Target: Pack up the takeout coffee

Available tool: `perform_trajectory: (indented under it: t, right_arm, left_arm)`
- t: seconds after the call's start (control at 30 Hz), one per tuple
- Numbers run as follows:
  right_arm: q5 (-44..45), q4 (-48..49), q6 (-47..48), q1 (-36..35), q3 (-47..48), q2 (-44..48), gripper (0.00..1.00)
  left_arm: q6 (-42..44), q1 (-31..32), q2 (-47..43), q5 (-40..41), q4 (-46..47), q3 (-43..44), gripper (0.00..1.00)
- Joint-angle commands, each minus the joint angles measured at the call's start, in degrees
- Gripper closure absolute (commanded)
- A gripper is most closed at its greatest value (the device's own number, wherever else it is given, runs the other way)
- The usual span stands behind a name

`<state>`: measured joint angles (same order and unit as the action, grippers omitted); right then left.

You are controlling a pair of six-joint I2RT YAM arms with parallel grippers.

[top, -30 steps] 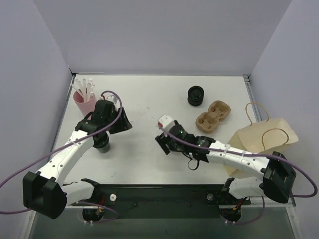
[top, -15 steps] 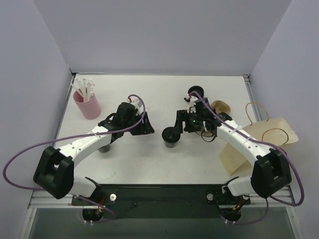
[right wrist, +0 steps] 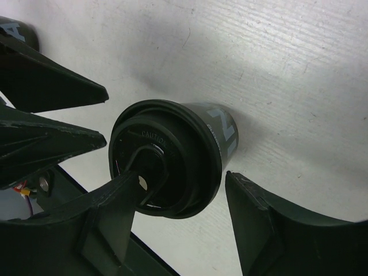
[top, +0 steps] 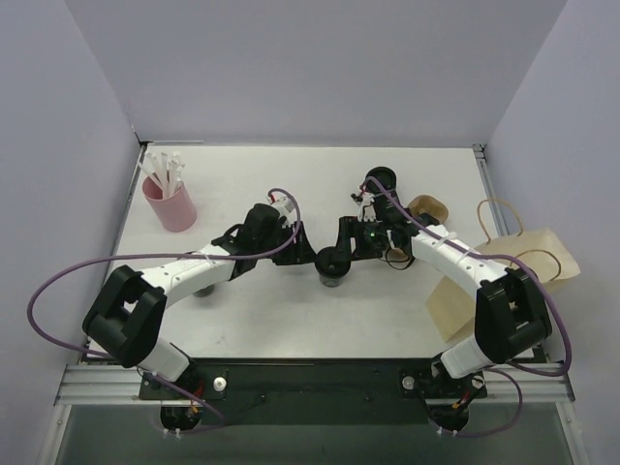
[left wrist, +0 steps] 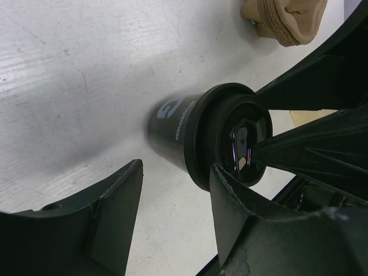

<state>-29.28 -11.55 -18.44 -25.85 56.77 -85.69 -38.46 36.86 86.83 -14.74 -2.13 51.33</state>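
Note:
The takeout coffee [top: 332, 265], a small black cup with a black lid, stands upright mid-table. My left gripper [top: 308, 252] is open just left of it. In the left wrist view the cup [left wrist: 184, 129] stands just beyond my open left gripper [left wrist: 175, 181], close to the right finger [left wrist: 241, 218]. My right gripper [top: 346, 240] is open at the cup's upper right. In the right wrist view the cup [right wrist: 190, 144] sits ahead of the open gripper [right wrist: 184, 187], and the left finger [right wrist: 115, 210] overlaps the lid. Neither gripper holds the cup.
A pink cup of white sticks [top: 168, 201] stands at the back left. A stack of black ribbed rings [top: 381, 182] and a brown pulp carrier [top: 426, 218] are at the back right. A brown paper bag [top: 540, 249] lies at the right. A dark object [top: 201, 288] shows under my left arm.
The left arm swung toward the table's middle. The left gripper moved right, up to the cup. The right gripper stayed near the cup and is now closing on it from the upper right.

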Motion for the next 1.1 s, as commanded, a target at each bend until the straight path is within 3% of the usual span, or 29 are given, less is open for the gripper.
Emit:
perform_trajectory:
  t: [0.0,0.27,0.6,1.07]
  right_arm:
    - [-3.15,2.23,-0.55,0.62,-1.31,-1.67,0.40]
    - [-3.59,5.57,-0.64,2.47,-5.35,-2.73,0.53]
    - [-3.16,9.53,-1.95,3.34,-9.84,-2.73,0.60]
    - [-3.51,21.22,-6.26,5.10,-20.74,-3.17,0.66]
  left_arm:
    - [-0.65,1.19,1.41,-1.08,5.82,-0.35,0.41]
    - [-1.71,2.42,2.56,-0.37,7.84,-2.46,0.44]
    - [-4.69,3.13,2.64,-0.99,11.62,-6.59,0.47]
    - [-7.86,6.03,4.22,7.71,11.97,-16.52,0.60]
